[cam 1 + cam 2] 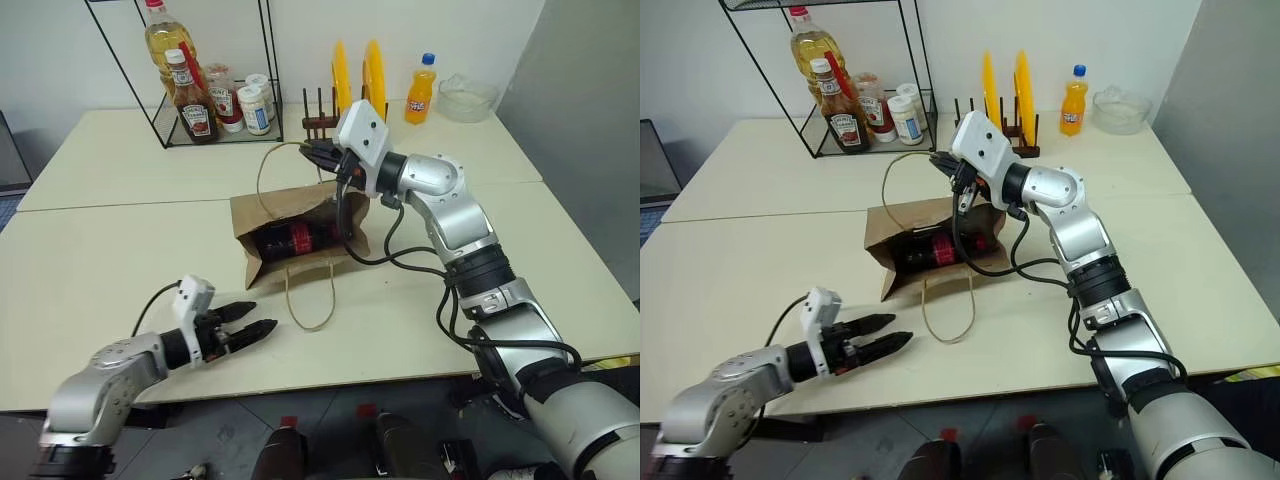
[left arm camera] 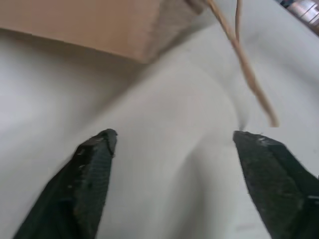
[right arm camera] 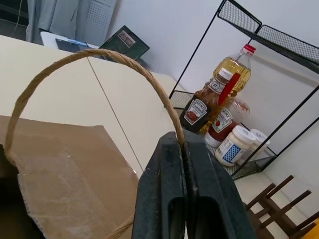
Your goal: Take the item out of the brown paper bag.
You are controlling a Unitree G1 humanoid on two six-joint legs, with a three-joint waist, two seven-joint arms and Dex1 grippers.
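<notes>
Background objects on the cream table (image 1: 120,260)

At the far side, a black wire rack (image 1: 215,70) is seen holding an oil bottle (image 1: 165,40), ketchup bottles (image 1: 195,105) and white-lidded jars (image 1: 254,108). Beside it, two yellow plates (image 1: 360,78) are stood upright in a dark wooden holder (image 1: 320,125). An orange soda bottle (image 1: 421,92) and a clear glass bowl (image 1: 467,98) are placed further right.

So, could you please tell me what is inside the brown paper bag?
A cola bottle with a red label lies inside the brown paper bag, visible through its open mouth. Its far end is covered by the paper.
</notes>
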